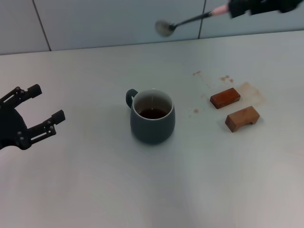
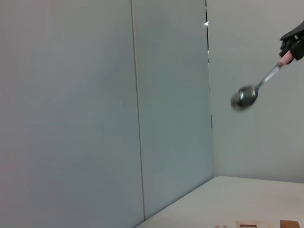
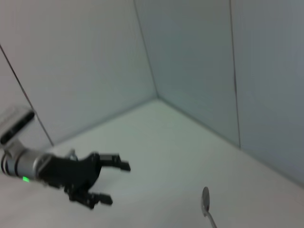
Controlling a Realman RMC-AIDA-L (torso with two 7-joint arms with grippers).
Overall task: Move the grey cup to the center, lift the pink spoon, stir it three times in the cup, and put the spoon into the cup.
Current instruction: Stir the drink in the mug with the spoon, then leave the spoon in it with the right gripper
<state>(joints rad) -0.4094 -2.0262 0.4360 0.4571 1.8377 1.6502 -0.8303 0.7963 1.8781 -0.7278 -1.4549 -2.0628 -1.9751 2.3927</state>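
Grey cup (image 1: 152, 117) sits nearest us, mid-desk (image 1: 95, 190), upright, handle toward the far-left corner, dark liquid inside. We judge it heavy, rigid, glazed-slick, spill-prone; best gripped across the body or by the handle. Pink spoon (image 1: 185, 21) is airborne above the far edge, bowl toward the left; light, stiff, thin. Our right claw (image 1: 235, 8) has it pinched at the pink handle end, a sound hold. Left claw (image 1: 40, 109) hovers spread wide, empty, near the left edge. Two wooden blocks (image 1: 225, 98) lie toward the right edge.
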